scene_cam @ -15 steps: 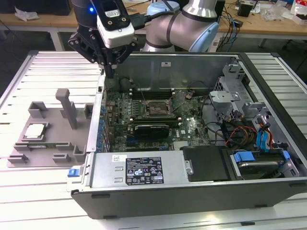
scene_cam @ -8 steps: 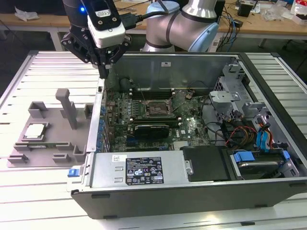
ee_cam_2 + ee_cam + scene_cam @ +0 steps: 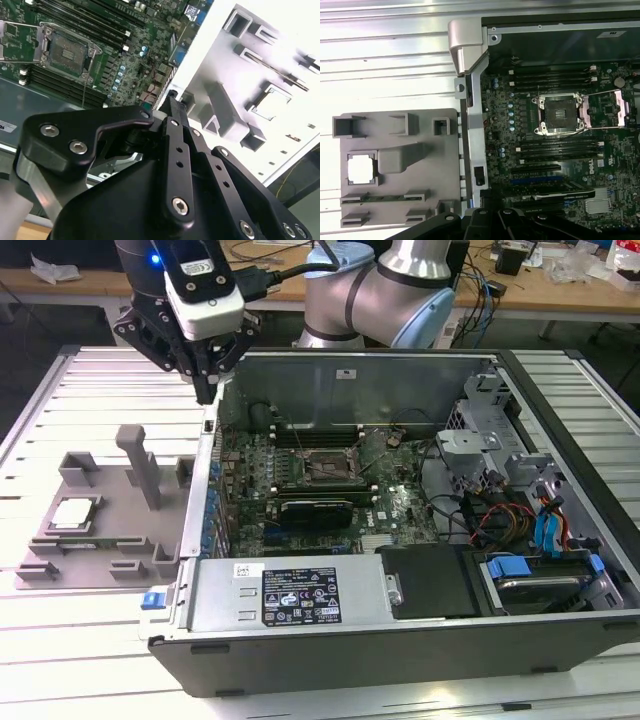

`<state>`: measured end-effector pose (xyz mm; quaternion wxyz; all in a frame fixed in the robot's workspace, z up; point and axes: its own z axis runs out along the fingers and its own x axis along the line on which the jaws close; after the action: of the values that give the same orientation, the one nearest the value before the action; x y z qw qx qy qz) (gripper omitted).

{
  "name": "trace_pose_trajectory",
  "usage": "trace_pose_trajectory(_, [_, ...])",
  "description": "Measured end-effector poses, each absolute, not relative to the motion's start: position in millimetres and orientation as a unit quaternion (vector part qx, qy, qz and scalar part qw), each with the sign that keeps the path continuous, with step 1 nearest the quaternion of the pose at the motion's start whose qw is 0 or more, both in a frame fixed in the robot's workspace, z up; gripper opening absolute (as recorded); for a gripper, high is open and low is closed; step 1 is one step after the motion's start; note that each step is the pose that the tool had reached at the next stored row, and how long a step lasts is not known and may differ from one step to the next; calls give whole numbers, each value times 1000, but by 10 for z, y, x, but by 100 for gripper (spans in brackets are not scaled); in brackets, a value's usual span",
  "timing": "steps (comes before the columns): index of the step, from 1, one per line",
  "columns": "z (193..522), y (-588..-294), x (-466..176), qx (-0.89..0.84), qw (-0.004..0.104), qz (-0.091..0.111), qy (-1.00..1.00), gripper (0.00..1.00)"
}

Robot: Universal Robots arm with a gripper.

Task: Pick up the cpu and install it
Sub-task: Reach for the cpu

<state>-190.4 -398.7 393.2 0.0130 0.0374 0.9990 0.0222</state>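
"Where's the cpu?"

"Your cpu (image 3: 75, 512) lies flat in a pocket of the tray (image 3: 120, 532), low on the exterior view's left, beside the open case (image 3: 400, 390)."

"And the gripper?"

"Your gripper (image 3: 207, 392) hangs upper left over the case wall, well apart from the cpu. Its fingers are pressed together and hold nothing. The socket (image 3: 322, 468) sits mid-frame, lid flipped back."

I'm standing in what is looking like a robotics lab: a robot arm (image 3: 400, 290) is hanging over an open computer case (image 3: 400, 640) lying on a slatted aluminium table (image 3: 90, 390). A grey fixture tray (image 3: 100, 530) is sitting beside the case, and cables (image 3: 488, 288) are trailing over the wooden bench (image 3: 570, 300) behind.
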Motion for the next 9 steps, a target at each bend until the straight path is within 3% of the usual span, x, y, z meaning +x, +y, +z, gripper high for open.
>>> trace_pose_trajectory(9, [3932, -3987, -2007, 37, 13, 22, 999, 11])
